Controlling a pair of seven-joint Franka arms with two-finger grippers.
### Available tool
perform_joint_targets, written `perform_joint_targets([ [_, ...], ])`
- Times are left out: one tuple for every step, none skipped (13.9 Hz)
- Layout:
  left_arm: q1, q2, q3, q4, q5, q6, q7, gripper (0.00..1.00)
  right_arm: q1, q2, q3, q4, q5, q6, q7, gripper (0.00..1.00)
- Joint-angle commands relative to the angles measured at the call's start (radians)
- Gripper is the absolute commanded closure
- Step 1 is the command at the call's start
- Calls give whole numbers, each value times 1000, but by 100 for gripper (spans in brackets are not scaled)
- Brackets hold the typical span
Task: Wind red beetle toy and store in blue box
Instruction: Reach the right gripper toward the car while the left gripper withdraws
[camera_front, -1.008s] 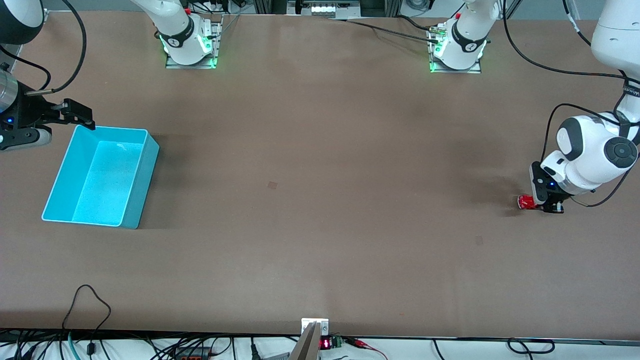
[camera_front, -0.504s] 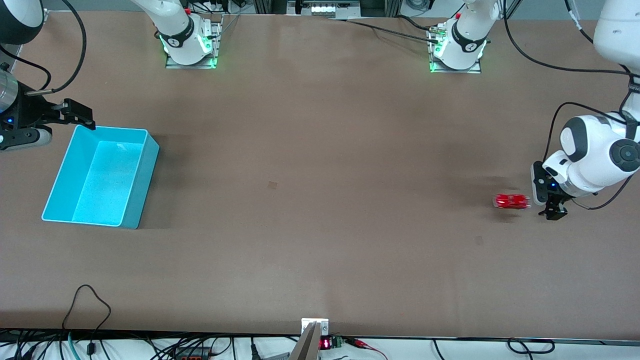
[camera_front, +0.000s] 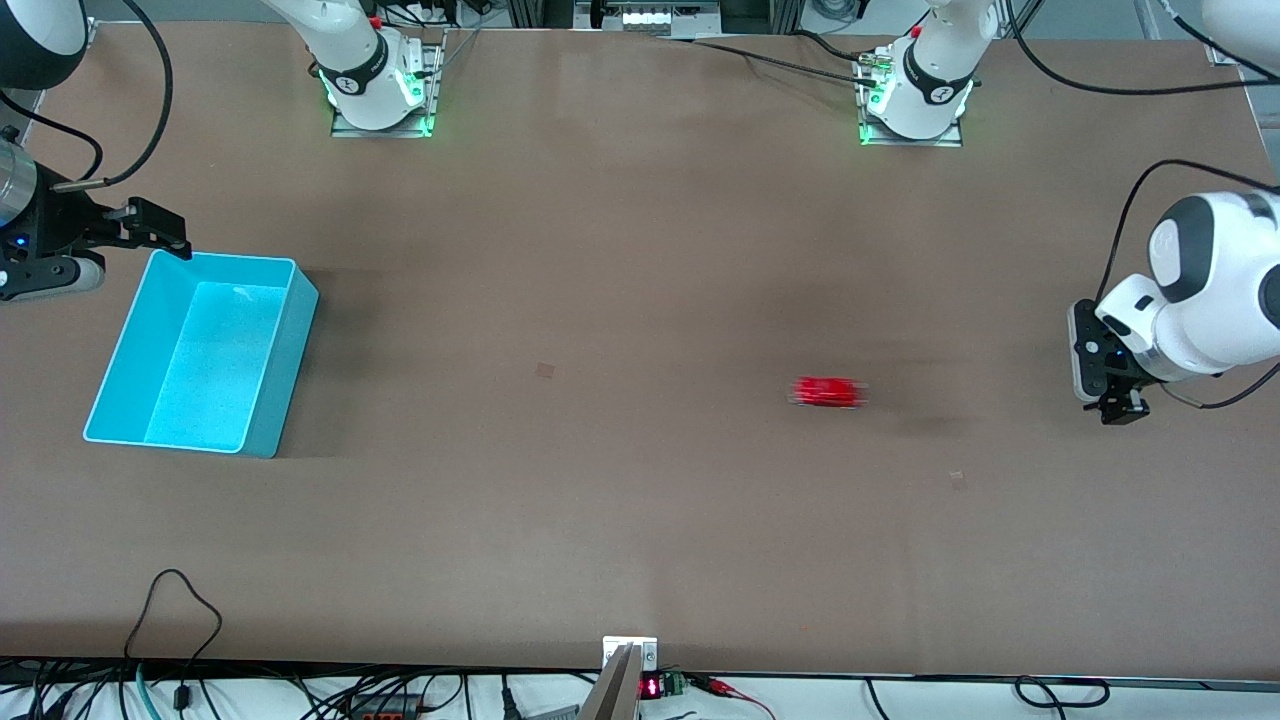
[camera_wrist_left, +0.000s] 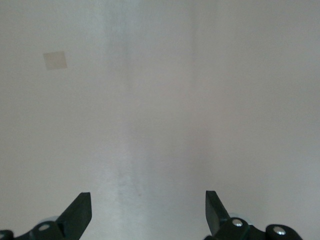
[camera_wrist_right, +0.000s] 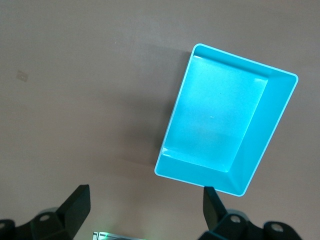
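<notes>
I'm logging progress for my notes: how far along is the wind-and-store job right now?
Winding looks done: the red beetle toy is free on the table, blurred as if rolling, clear of the open left gripper. In hand: nothing; the open right gripper waits over the table beside the blue box. Left: catching the toy and placing it in the box, which holds nothing.

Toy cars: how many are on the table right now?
1. The red beetle toy sits on the bare table, between its middle and the left arm's end, apart from the blue box. None seems hidden.
</notes>
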Motion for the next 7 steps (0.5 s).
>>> perform_joint_targets([
  [8, -9, -42, 58, 17, -122, -101, 0, 3, 3, 2, 7, 17, -18, -9, 0],
  [8, -23, -53, 75, 17, -158, -142, 0, 9, 3, 3, 9, 17, -32, -5, 0],
  [8, -37, -62, 78, 17, -186, -197, 0, 10, 1, 3, 9, 17, -41, 0, 0],
  [8, -49, -63, 79, 9, -217, -252, 0, 12, 1, 5, 9, 17, -43, 1, 0],
  [11, -60, -65, 79, 0, -231, -288, 0, 16, 1, 5, 9, 19, -41, 3, 0],
  [14, -78, -65, 79, -3, -237, -319, 0, 21, 2, 5, 9, 19, -41, 5, 0],
  [17, -98, -65, 81, -24, -255, -355, 0, 24, 3, 5, 9, 19, -43, 5, 0],
])
